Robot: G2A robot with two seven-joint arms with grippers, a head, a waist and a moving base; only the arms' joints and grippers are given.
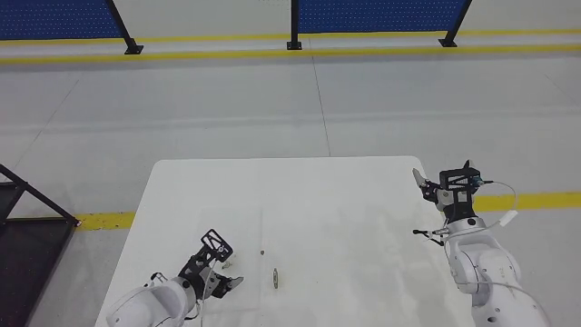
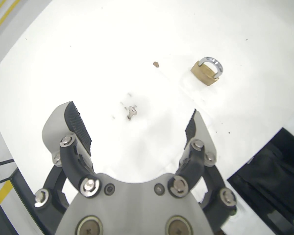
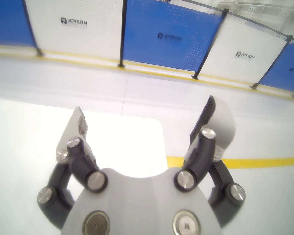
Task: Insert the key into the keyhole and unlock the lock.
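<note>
Nothing is done yet: the key (image 2: 131, 111) lies untouched on the table (image 2: 88, 50), near the lock (image 2: 207, 71). The left gripper (image 2: 133, 121) hangs above the key and the right gripper (image 3: 144, 113) is well apart, both with jaws wide and empty.

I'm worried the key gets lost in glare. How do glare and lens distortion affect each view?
Left wrist view: glare washes out the white table, yet the small silver metal key and the brass padlock with chrome shackle stand out; the table edge bows. Right wrist view: table corner beyond the right hand glares; blue-and-white fence panels curve. Top view: evenly lit.
</note>
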